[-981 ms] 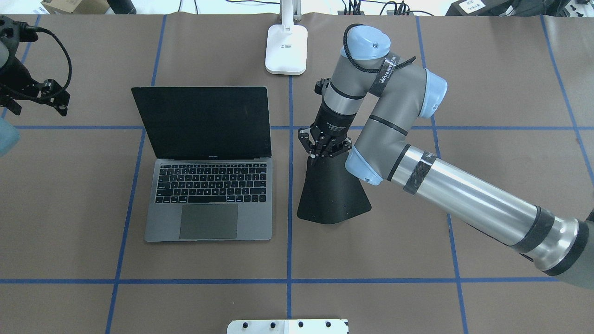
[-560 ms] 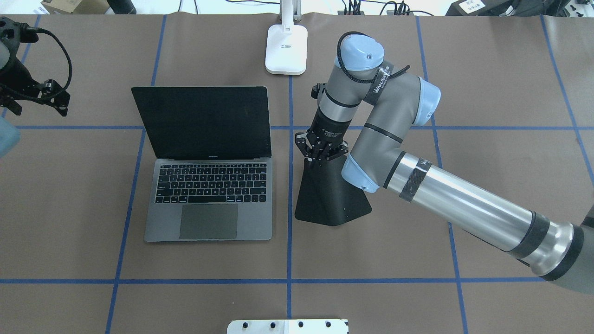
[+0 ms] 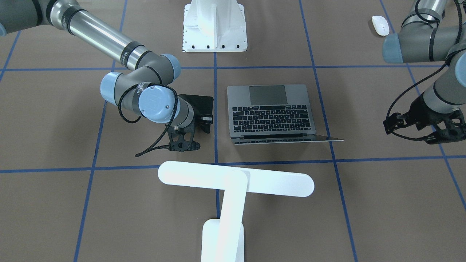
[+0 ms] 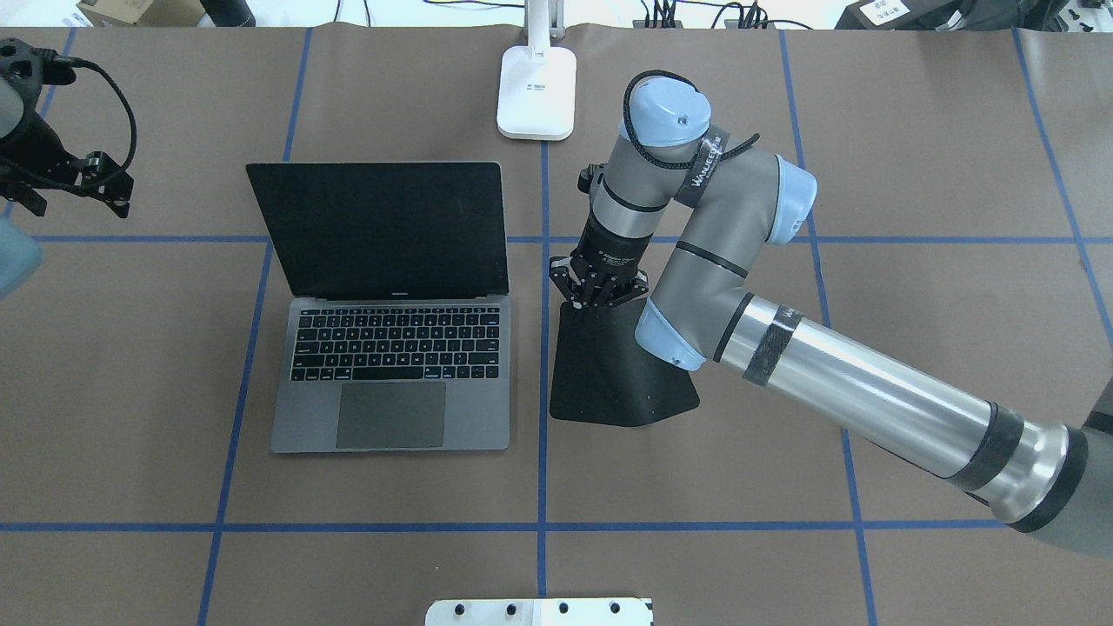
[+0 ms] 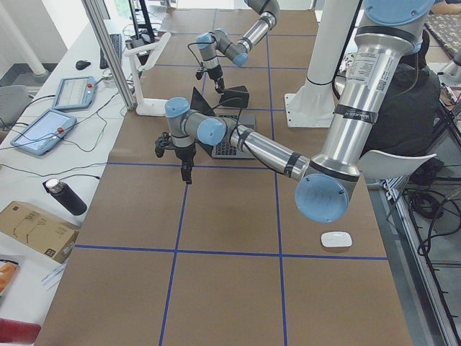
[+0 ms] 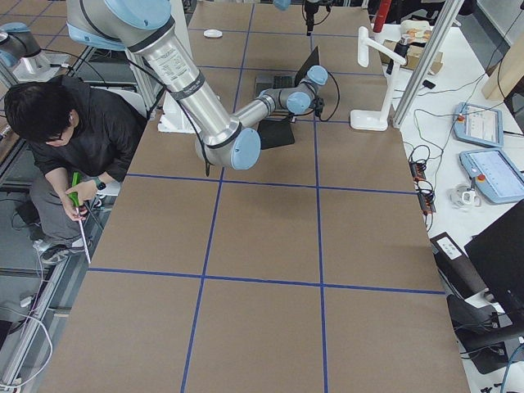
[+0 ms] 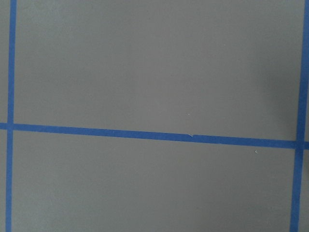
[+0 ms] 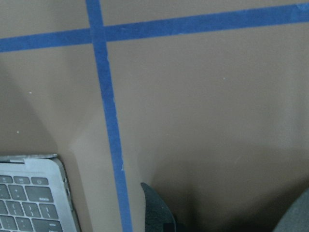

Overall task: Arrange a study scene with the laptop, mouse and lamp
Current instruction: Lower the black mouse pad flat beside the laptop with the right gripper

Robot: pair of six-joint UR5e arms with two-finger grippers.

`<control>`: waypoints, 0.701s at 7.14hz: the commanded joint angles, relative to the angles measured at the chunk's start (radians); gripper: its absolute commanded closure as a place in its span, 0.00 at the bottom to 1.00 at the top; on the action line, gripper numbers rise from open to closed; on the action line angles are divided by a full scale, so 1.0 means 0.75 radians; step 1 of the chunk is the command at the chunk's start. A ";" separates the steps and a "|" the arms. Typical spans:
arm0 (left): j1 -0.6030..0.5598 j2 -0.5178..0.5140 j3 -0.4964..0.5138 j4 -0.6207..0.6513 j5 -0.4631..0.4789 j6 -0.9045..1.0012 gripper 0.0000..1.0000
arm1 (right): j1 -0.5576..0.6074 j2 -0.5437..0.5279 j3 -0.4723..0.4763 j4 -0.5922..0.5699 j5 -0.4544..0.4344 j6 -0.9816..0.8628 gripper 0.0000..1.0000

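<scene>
The right gripper (image 4: pixel 598 300) is pinching the far edge of a black pad (image 4: pixel 619 374), just beside the open laptop (image 4: pixel 391 409) on its right. That edge is held up off the table (image 4: pixel 783 487) while the near edge hangs low; I cannot tell whether it touches the surface. To my eye the step in hand is laying this pad down as the spot for the mouse. What comes next would be lowering the pinched edge until the pad lies flat and square with the laptop, and only then letting go. The mouse (image 3: pixel 380 25) is well away, on the robot's left side close to its base, so it has yet to be fetched. The lamp (image 3: pixel 236 180) stands at the far edge of the table, its bar head reaching over the space behind the laptop's screen. The left gripper (image 5: pixel 186 173) hangs above bare table, well left of the laptop, holding nothing, and its fingers are spread wide. Compared with a second ago, the right gripper has sunk a little toward the table, carrying the pad with it, while the left arm has hardly moved.
</scene>
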 commanded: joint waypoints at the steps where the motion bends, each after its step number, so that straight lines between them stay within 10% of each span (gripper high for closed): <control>1: -0.002 -0.002 -0.002 -0.005 -0.001 -0.004 0.00 | -0.001 -0.004 0.000 0.000 0.001 0.000 1.00; 3: -0.002 -0.004 -0.006 -0.005 -0.001 -0.006 0.00 | -0.001 -0.012 0.000 0.000 0.001 0.000 0.93; 4: -0.002 -0.004 -0.006 -0.005 -0.001 -0.006 0.00 | -0.001 -0.016 0.002 0.002 -0.003 -0.002 0.01; 5: -0.004 -0.004 -0.008 -0.005 -0.001 -0.004 0.00 | -0.001 -0.018 0.006 0.002 -0.013 -0.002 0.01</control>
